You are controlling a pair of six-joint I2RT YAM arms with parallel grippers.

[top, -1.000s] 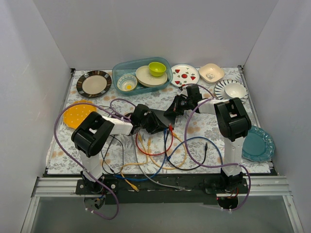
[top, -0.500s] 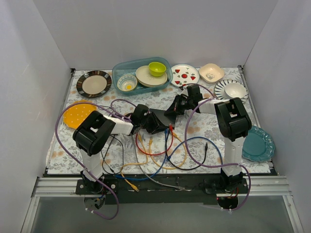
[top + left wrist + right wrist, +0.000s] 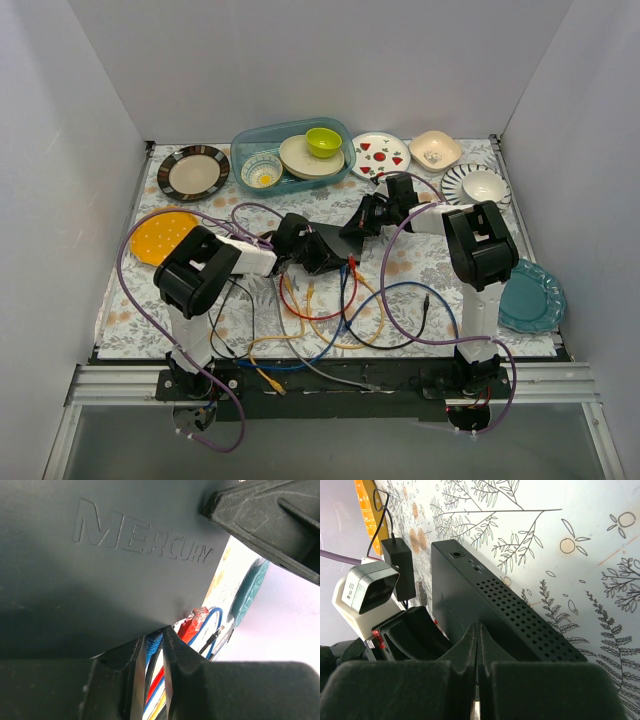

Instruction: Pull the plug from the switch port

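At mid-table, between both wrists, we find the switch. Its socket edge sits at the left gripper, whose fingers stand narrowly apart around the blue plug; we cannot tell whether they pinch it. The right gripper, fingers pressed together, meets the switch's vented side.

The flat black plastic switch box has a matt, even skin with lettering moulded into it in relief. Its side wall is pierced by rows of small round holes. The red plug at its 5 o'clock corner is clear, glossy plastic. The left gripper has dull, grainy black fingers, paler along their inner edges. The leaf-printed white table cover looks smooth and matt. At its 3 o'clock edge, the teal scalloped plate shines like glazed ceramic.
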